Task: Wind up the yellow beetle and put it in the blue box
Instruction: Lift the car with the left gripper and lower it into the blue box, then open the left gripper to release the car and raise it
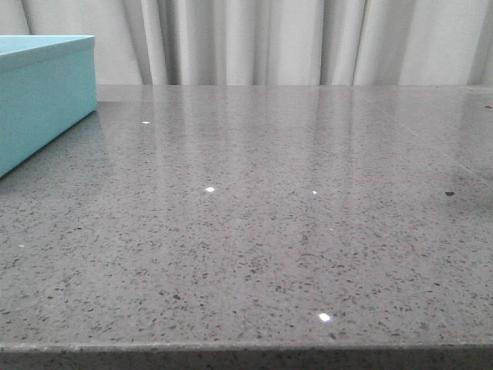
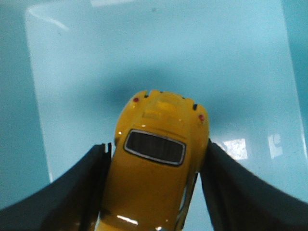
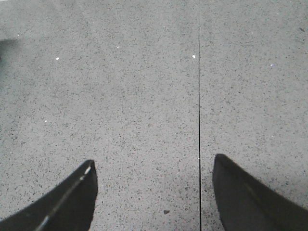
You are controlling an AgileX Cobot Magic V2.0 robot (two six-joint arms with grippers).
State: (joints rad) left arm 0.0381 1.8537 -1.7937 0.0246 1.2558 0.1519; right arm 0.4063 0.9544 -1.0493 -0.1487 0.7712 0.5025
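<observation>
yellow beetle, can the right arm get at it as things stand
Probably not directly. The yellow beetle is clamped in the left hand over the blue box floor, while the right hand hangs open above bare table. The left hand's fingers cover both sides of the car.

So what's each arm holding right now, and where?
Left fingers pinch the yellow toy car by its sides; the right gripper holds nothing.
</observation>
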